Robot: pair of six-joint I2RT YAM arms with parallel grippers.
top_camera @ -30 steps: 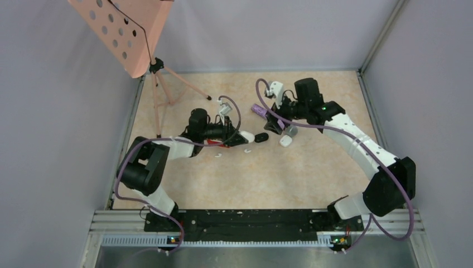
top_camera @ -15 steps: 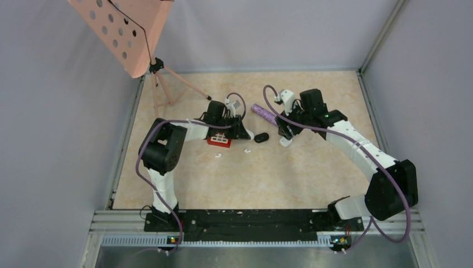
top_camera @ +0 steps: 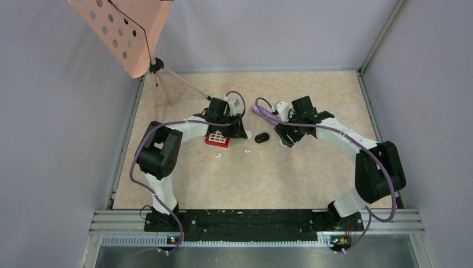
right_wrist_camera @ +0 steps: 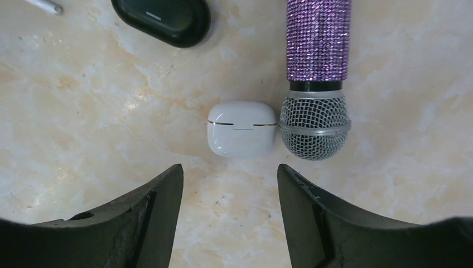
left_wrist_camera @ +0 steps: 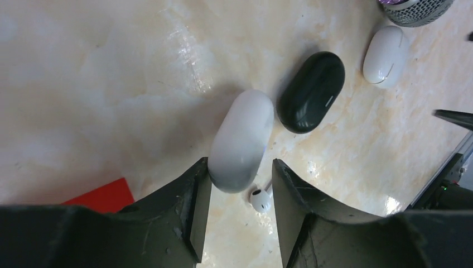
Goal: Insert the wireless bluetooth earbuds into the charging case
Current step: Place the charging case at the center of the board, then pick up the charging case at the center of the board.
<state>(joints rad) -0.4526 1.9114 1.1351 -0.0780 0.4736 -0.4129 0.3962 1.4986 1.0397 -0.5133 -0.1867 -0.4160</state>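
In the left wrist view a tiny white earbud (left_wrist_camera: 260, 199) lies on the table between my left gripper's fingers, beside the near end of a white oval case (left_wrist_camera: 241, 140). My left gripper (left_wrist_camera: 239, 168) is open and straddles both; its left finger is against the case. A black oval case (left_wrist_camera: 311, 92) lies just beyond. Two white earbuds (top_camera: 246, 150) (top_camera: 218, 155) show in the top view. My right gripper (right_wrist_camera: 230, 170) is open and empty, just short of a small shut white case (right_wrist_camera: 242, 128). The tip of the white earbud (right_wrist_camera: 44, 5) by my left gripper shows at the right wrist view's top left.
A purple glitter microphone (right_wrist_camera: 315, 84) lies against the small white case's right side. A red block (top_camera: 217, 138) sits under the left wrist. A pink music stand (top_camera: 125, 33) on a tripod stands at the back left. Grey walls enclose the table.
My right gripper has come down and towards the small white case and microphone head. My left arm has swung its elbow in, with its gripper staying over the white oval case.
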